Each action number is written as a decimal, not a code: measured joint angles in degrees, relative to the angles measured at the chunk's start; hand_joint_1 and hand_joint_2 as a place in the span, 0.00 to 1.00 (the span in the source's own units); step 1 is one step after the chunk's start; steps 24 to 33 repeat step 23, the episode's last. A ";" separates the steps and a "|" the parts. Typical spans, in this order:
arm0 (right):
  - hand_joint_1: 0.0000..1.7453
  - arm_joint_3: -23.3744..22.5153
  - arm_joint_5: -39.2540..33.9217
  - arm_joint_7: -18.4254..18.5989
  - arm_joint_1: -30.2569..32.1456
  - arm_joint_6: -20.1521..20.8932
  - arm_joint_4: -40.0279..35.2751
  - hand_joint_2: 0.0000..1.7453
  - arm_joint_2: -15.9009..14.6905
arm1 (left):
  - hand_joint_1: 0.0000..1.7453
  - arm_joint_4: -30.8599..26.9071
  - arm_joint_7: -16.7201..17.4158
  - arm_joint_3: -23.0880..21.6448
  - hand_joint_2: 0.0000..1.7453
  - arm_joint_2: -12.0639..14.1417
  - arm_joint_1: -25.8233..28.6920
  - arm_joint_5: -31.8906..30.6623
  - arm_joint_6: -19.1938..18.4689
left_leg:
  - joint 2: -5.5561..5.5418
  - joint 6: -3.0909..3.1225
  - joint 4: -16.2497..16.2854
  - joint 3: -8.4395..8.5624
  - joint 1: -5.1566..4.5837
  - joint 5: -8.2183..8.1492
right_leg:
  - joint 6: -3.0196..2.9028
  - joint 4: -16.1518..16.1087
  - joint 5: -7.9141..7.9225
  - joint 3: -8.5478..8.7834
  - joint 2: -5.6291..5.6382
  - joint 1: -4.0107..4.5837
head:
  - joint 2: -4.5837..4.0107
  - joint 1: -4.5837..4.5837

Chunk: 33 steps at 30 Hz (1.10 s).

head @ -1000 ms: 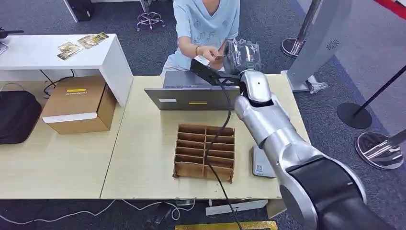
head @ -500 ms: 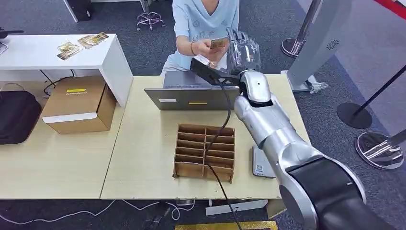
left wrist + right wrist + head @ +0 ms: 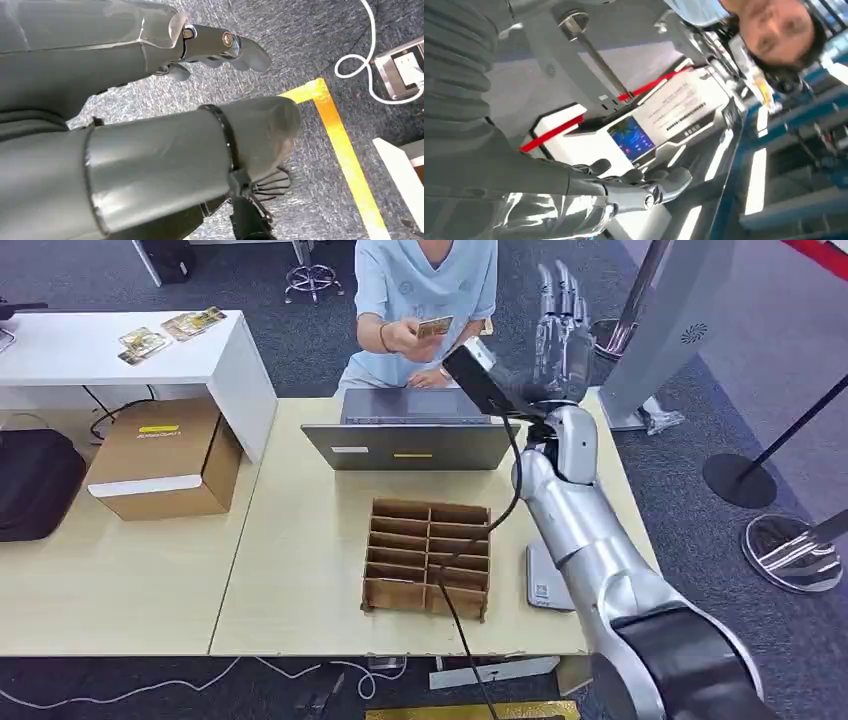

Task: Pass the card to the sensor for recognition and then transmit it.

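A person behind the table holds the card (image 3: 433, 327) up in one hand, near their chest. My right hand (image 3: 558, 325) is raised to the right of the card and apart from it, fingers straight up and spread, holding nothing. In the right wrist view that hand (image 3: 624, 192) is also empty. The flat grey sensor (image 3: 543, 583) lies on the table beside my right forearm. My left hand (image 3: 175, 150) hangs over the carpet with its fingers (image 3: 215, 42) extended and nothing in them.
A grey laptop (image 3: 410, 435) sits at the table's far edge and a cardboard divider tray (image 3: 430, 555) in the middle. A cardboard box (image 3: 165, 455) and black bag (image 3: 35, 480) are on the left table. A kiosk (image 3: 680, 320) and stanchion bases (image 3: 795, 550) stand at right.
The person took the card from my right hand and drew it toward themselves. My right hand let go, swung right and turned its fingers upward.
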 joint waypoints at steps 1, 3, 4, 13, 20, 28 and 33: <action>0.00 -0.49 -4.12 -3.31 3.28 -1.47 -4.54 1.00 -0.21 | 0.00 0.00 -0.54 0.19 0.00 0.00 0.19 0.73 0.09 | -0.10 0.01 0.00 0.00 0.03 -0.01 | 0.01 -0.01 -0.03 0.04 -0.10 0.01 | 0.00 0.11; 0.00 -1.40 -15.53 -10.19 10.22 -1.76 -13.52 1.00 -0.42 | 0.00 0.00 -1.62 0.46 0.00 0.22 0.99 1.91 0.20 | -0.13 0.05 -0.02 -0.01 0.01 -0.04 | 0.01 -0.02 -0.04 0.02 -0.11 0.02 | 0.00 0.00; 0.00 -1.97 -24.03 -13.56 14.62 -1.41 -19.88 1.00 -0.68 | 0.00 0.00 -2.41 0.64 0.00 0.35 1.45 2.45 0.20 | -0.16 0.04 -0.01 -0.02 0.04 -0.08 | 0.08 -0.03 -0.14 0.05 -0.16 0.05 | 0.00 0.04; 0.00 -8.49 -76.26 -25.91 47.65 26.41 -55.37 1.00 -0.76 | 0.00 0.02 -7.96 0.72 0.00 2.34 5.55 3.90 -0.13 | -0.16 0.04 -0.05 -0.07 0.02 -0.39 | 0.08 -0.03 -0.43 0.01 -0.20 0.04 | 0.00 0.04; 0.00 -16.62 -103.47 -22.13 60.77 57.09 -62.61 1.00 0.85 | 0.00 0.83 -11.13 1.23 0.00 3.98 8.09 6.04 -1.22 | -0.03 0.02 -0.07 -0.05 0.02 -0.46 | 0.06 -0.03 -0.47 0.01 -0.07 0.04 | 0.00 0.04; 0.00 -17.38 -104.05 -19.36 61.28 65.55 -59.63 1.00 0.98 | 0.00 1.29 -11.13 1.27 0.00 4.61 8.22 6.24 -1.18 | -0.02 0.02 -0.07 -0.03 0.03 -0.45 | 0.05 -0.02 -0.45 0.04 -0.05 0.04 | 0.00 0.04; 0.00 -17.38 -104.05 -19.36 61.28 65.55 -59.63 1.00 0.98 | 0.00 1.29 -11.13 1.27 0.00 4.61 8.22 6.24 -1.18 | -0.02 0.02 -0.07 -0.03 0.03 -0.45 | 0.05 -0.02 -0.45 0.04 -0.05 0.04 | 0.00 0.04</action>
